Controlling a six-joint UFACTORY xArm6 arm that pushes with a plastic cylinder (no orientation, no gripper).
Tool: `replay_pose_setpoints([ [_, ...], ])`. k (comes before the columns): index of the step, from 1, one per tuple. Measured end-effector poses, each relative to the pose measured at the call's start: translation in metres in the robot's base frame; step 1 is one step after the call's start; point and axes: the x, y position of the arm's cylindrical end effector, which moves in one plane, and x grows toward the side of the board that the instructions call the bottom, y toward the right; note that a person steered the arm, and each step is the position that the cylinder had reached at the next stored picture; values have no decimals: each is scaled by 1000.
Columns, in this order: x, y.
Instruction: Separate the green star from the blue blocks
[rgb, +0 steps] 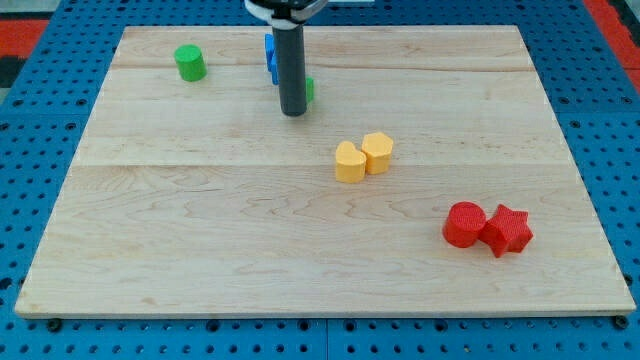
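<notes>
A pale wooden board lay on a blue pegboard surface, seen from above and slightly in front. A dark upright rod came down from the view's top, a little left of the middle of the board's far edge. My tip rested on the wood well in from that far edge. The rod ended plainly, with nothing to open or close, and it held nothing.

The green star was almost wholly hidden behind the rod; only a sliver of green showed at the rod's right side, just above my tip, so its shape could not be made out. The blue blocks sat just to the rod's left and slightly nearer the far edge, also partly hidden, with their shapes unclear. Green and blue lay very close together, the rod standing in front of both.

A green cylinder stood near the far left corner, well apart from that cluster. Two yellow blocks sat touching near the board's centre: a yellow heart-like block on the left and a yellow hexagonal block on the right. Toward the near right corner, a red cylinder touched a red star.
</notes>
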Motion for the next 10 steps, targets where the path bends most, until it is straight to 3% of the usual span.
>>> replay_pose_setpoints([
  [2,-18,-74],
  [3,-35,-52],
  [5,-22,0],
  [7,-72,16],
  [8,-80,61],
  [10,-74,72],
])
